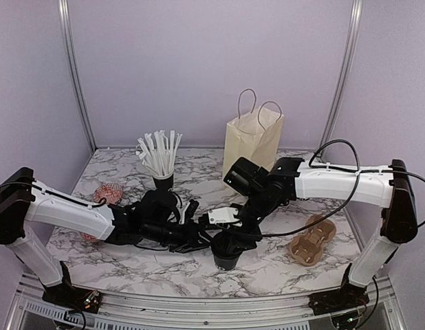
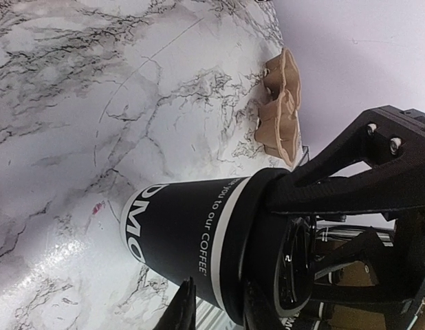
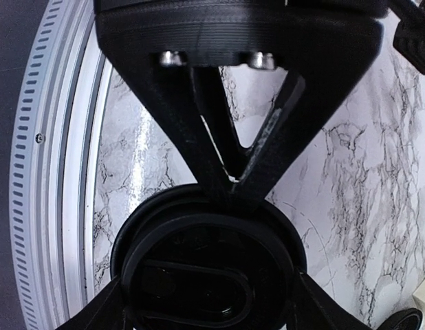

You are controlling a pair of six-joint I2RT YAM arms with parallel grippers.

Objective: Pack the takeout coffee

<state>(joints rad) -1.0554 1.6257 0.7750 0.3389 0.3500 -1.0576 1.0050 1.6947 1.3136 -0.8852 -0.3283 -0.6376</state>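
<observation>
The coffee cup (image 1: 226,260) stands upright on the marble table (image 1: 199,172) near its front edge, between the two arms. From above, only its dark lower body and part of the lid show, because the right gripper (image 1: 232,239) covers the rest. In the right wrist view the gripper's fingers (image 3: 226,144) stand on opposite sides of the black lid (image 3: 209,265). Both fingers are cut off by the frame, and the cup body under the lid is hidden. The left gripper (image 1: 201,238) sits low, just beside the cup on its left. Its two tips (image 2: 182,311) barely enter its own camera's view. They stand a little apart, and whether they touch the cup cannot be told. The white lettering on the cup is only partly readable there. Behind stand a cream paper bag (image 1: 250,146) and a cup of straws (image 1: 162,180), and a cardboard carrier (image 1: 311,242) lies to the right.
</observation>
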